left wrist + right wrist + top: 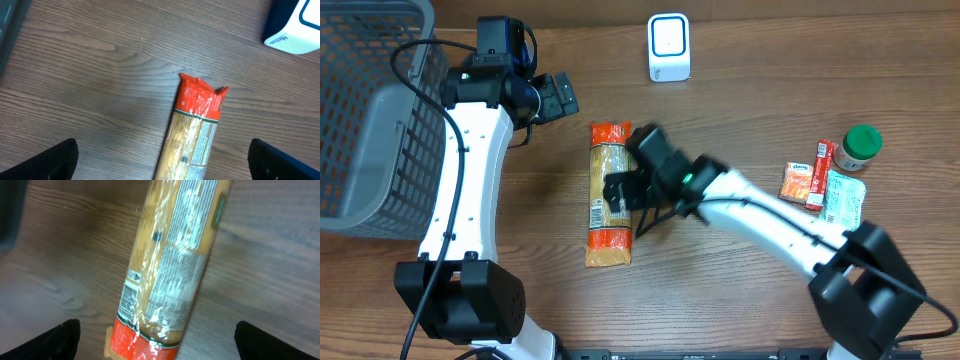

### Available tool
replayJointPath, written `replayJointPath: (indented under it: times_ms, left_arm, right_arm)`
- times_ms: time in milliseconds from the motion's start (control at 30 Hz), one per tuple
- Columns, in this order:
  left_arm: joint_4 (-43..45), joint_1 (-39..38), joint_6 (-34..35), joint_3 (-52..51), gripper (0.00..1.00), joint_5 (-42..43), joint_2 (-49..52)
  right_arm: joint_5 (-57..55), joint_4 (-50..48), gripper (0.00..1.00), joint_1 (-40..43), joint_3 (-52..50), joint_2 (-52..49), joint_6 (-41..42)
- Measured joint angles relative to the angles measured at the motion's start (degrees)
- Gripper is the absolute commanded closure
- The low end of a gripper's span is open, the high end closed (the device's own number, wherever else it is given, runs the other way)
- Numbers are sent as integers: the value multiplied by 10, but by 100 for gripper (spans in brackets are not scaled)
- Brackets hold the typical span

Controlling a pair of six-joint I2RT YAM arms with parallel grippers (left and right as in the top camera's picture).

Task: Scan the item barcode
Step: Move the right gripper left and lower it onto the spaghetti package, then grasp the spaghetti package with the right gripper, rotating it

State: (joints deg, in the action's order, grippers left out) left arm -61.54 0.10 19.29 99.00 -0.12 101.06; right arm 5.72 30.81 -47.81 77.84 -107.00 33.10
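While left end effector (557, 97) and right end effector (623, 190) gape, pasta (610, 237) tops wooden table (750, 120).

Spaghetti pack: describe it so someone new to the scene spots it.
In the overhead view, find the white scanner at the far edge of the wooden table. Just below-left of it, the spaghetti pack lies flat under the open right gripper. It is the only long, clear packet with orange-red ends; the other groceries are small and clustered far right.

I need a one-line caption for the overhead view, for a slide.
Open right gripper over a pasta pack lying on the table, white scanner behind.
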Motion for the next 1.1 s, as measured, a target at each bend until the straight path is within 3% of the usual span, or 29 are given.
replayJointPath:
  times_ms: [367, 800, 1100]
  left_arm:
    - [0, 0, 0, 0, 0, 0, 0]
    - [0, 0, 0, 0, 1, 0, 0]
    - [0, 0, 0, 0, 0, 0, 0]
  right_arm:
    - [-224, -58, 0, -117, -16, -31, 51]
    - [-254, -133, 0, -110, -19, -68, 57]
    - [-245, -97, 0, -100, -18, -124, 25]
